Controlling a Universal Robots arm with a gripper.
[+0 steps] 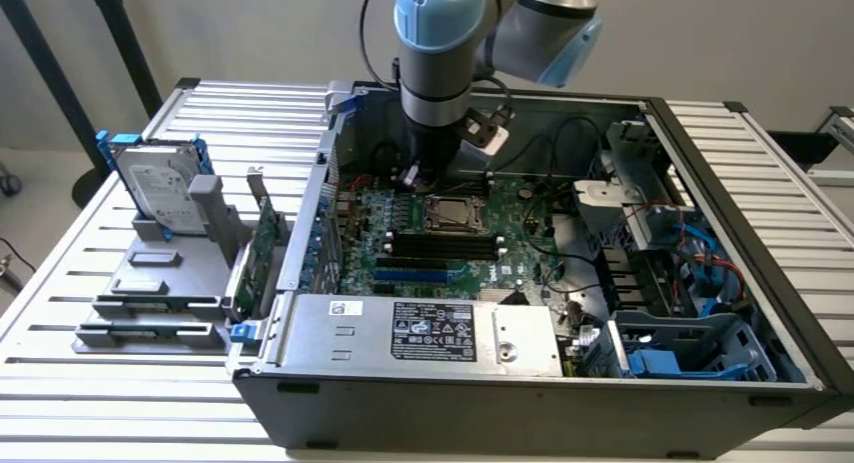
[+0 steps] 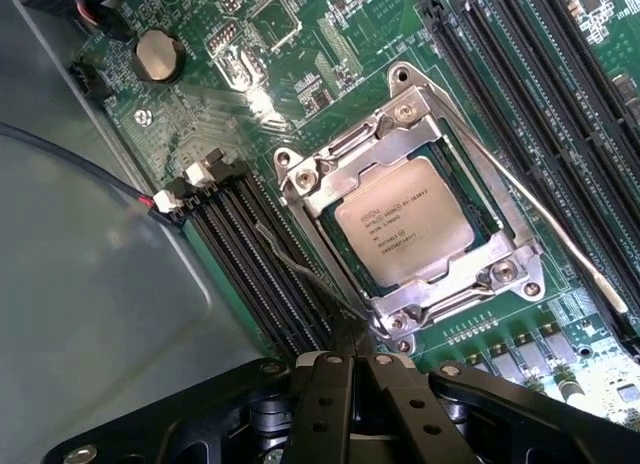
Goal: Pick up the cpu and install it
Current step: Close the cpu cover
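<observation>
The exterior view looks steeply down from off the arm [image 1: 438, 63], far enough back to cover the whole open case [image 1: 534, 403] and the bench [image 1: 54, 273]. The wrist view faces down, close over the motherboard [image 2: 330, 44]. Both views share the socket [image 2: 320, 189] with the cpu [image 2: 403, 219].

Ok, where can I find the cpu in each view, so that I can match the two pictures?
Exterior view: the cpu lies on the green motherboard inside the open case, near the picture's middle, just in front of the arm.
Wrist view: the cpu lies flat inside the silver socket frame, its printed top facing the camera.
Shared landmark: the black memory slots beside it.
</observation>
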